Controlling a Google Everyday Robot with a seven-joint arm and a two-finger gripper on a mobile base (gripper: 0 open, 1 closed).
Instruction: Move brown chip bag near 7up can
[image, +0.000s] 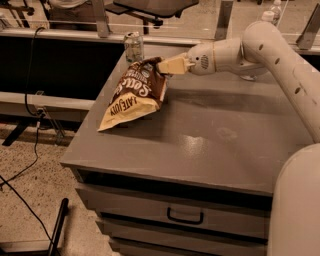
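The brown chip bag (135, 92) lies on the grey cabinet top (215, 130) at its left side, its cream end with "LATE JULY" lettering toward the front left. The 7up can (133, 46) stands upright at the far left corner, just behind the bag. My gripper (164, 66) reaches in from the right on the white arm (250, 45) and is opening at the bag's far upper edge. That edge looks lifted slightly off the top.
A clear plastic bottle (276, 9) stands at the back right behind the arm. The cabinet has drawers with a dark handle (185, 217) at the front. Cables (30, 150) run over the floor on the left. A rail (60, 35) runs behind the cabinet.
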